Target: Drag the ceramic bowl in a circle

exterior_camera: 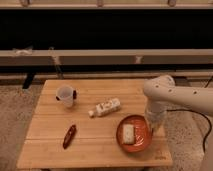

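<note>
Wooden table being viewed, ceramic bowl being met at its right rim by gripper, grasp being impossible to tell

Table bears ceramic bowl, cup, bottle, pepper; hand at bowl.

ceramic bowl: table front-right | pincer: bowl's right rim | bottle: centre | cup: back-left
</note>
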`<act>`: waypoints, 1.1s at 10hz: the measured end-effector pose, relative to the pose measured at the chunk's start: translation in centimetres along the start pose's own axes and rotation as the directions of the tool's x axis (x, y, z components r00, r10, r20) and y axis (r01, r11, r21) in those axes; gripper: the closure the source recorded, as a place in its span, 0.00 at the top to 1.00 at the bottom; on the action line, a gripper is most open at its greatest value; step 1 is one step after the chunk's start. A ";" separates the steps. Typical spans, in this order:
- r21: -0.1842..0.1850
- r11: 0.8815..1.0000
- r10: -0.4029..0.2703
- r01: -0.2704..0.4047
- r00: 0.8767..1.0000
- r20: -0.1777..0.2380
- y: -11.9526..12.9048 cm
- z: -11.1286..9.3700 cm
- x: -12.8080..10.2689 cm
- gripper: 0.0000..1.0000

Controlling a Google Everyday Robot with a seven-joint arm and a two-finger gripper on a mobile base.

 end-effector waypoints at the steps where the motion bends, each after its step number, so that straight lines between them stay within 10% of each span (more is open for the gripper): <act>1: 0.000 0.998 -0.055 0.055 0.998 -0.005 2.5 -0.3 0.2 0.00; 7: -0.020 0.971 -0.240 0.240 0.971 0.002 14.5 -1.1 -4.5 0.00; 11: -0.018 0.986 -0.164 0.164 0.987 0.006 12.6 -0.9 -11.3 0.00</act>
